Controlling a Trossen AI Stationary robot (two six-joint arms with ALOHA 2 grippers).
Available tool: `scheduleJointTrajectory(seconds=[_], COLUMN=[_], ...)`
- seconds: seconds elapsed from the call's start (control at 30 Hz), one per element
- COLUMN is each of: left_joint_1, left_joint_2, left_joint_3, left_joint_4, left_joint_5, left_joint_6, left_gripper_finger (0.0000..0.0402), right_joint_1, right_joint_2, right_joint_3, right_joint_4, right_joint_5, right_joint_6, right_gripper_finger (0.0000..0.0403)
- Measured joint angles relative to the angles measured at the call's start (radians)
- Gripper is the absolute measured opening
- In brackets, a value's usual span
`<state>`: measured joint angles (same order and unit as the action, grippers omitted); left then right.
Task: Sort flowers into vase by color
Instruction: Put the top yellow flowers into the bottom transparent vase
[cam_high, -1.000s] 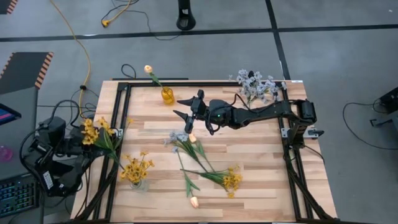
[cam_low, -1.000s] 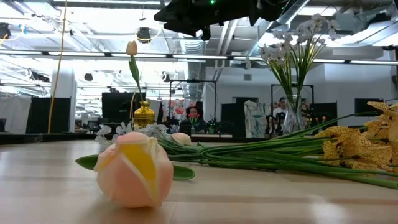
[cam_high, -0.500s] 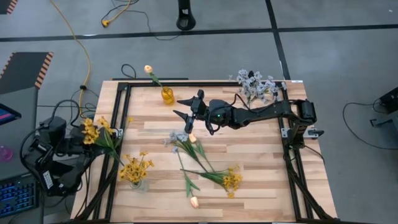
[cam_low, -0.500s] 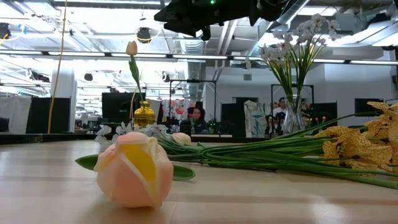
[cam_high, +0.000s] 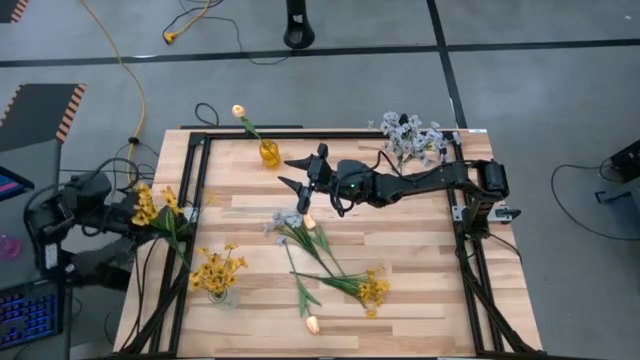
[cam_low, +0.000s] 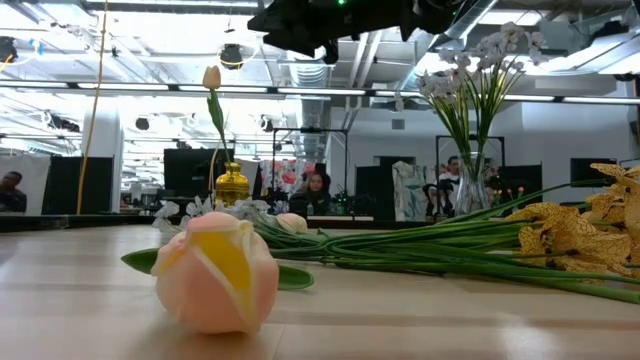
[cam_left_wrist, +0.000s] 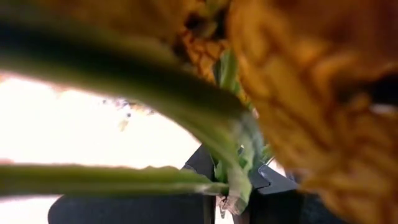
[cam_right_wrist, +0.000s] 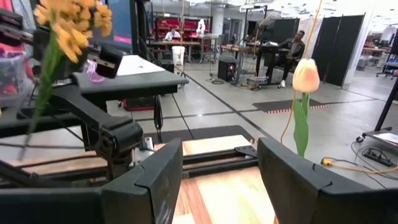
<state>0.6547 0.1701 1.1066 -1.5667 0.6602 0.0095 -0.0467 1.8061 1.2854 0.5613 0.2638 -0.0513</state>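
Note:
My left gripper (cam_high: 127, 213) is over the table's left edge, shut on a yellow-blossomed flower sprig (cam_high: 148, 206), which fills the left wrist view (cam_left_wrist: 298, 93). My right gripper (cam_high: 294, 173) hangs open over the far middle of the table with nothing between its fingers (cam_right_wrist: 221, 180). It is beside a yellow vase (cam_high: 268, 152) holding one peach tulip (cam_high: 238, 111). A clear vase (cam_high: 219, 292) holds yellow flowers (cam_high: 218, 270). Blue-white flowers (cam_high: 408, 137) stand in a vase (cam_low: 470, 190) at the far right. Loose flowers lie mid-table: blue-white (cam_high: 285, 221), yellow (cam_high: 373, 288), and a peach tulip (cam_high: 312, 323). My left gripper pinches the sprig's green stem (cam_left_wrist: 235, 180) between its two fingers, close under the yellow blossoms (cam_left_wrist: 311, 124). The fingers reach in from the table's left side. The stem's free length (cam_high: 178, 243) slants in over the table's left edge toward the near side.
A black frame (cam_high: 190, 200) runs around the tabletop's edges. Cables lie on the floor at the far left. The right arm (cam_high: 400, 183) stretches across the far right of the table. People sit in the room beyond the table in the low view.
My left arm has swung about at the table's left edge, and its gripper has carried the yellow sprig a little toward the left and far side, still shut on it. My right arm has kept still.

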Motion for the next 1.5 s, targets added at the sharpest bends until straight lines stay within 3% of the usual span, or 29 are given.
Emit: scheduleJointTrajectory(seconds=[0.2, 0.5, 0.93, 1.13, 1.3, 1.5], left_joint_1=[-0.156, -0.181, -0.208, -0.21, -0.202, -0.172], left_joint_2=[0.082, 0.154, 0.478, 0.428, 0.322, 0.202], left_joint_3=[0.077, 0.093, 0.108, 0.151, 0.135, 0.108], left_joint_4=[0.097, 0.277, 0.332, 0.33, 0.351, 0.404], left_joint_5=[-0.071, -0.088, 0.114, 0.106, 0.065, 0.088], left_joint_6=[-0.064, 0.06, 0.19, 0.076, -0.077, -0.202], left_gripper_finger=[0.0006, 0.0006, 0.0006, 0.0006, 0.0006, 0.0006], right_joint_1=[0.0, 0.0, -0.002, -0.002, -0.002, -0.002], right_joint_2=[0.0, 0.0, 0.0, 0.0, 0.0, 0.0], right_joint_3=[0.0, 0.0, 0.0, 0.0, 0.0, 0.0], right_joint_4=[0.036, 0.074, 0.074, 0.073, 0.072, 0.072], right_joint_5=[0.0, 0.0, 0.0, 0.0, 0.0, 0.0], right_joint_6=[0.0, 0.0, 0.0, 0.0, 0.0, 0.0], right_gripper_finger=[0.0234, 0.0234, 0.0234, 0.0234, 0.0234, 0.0234])
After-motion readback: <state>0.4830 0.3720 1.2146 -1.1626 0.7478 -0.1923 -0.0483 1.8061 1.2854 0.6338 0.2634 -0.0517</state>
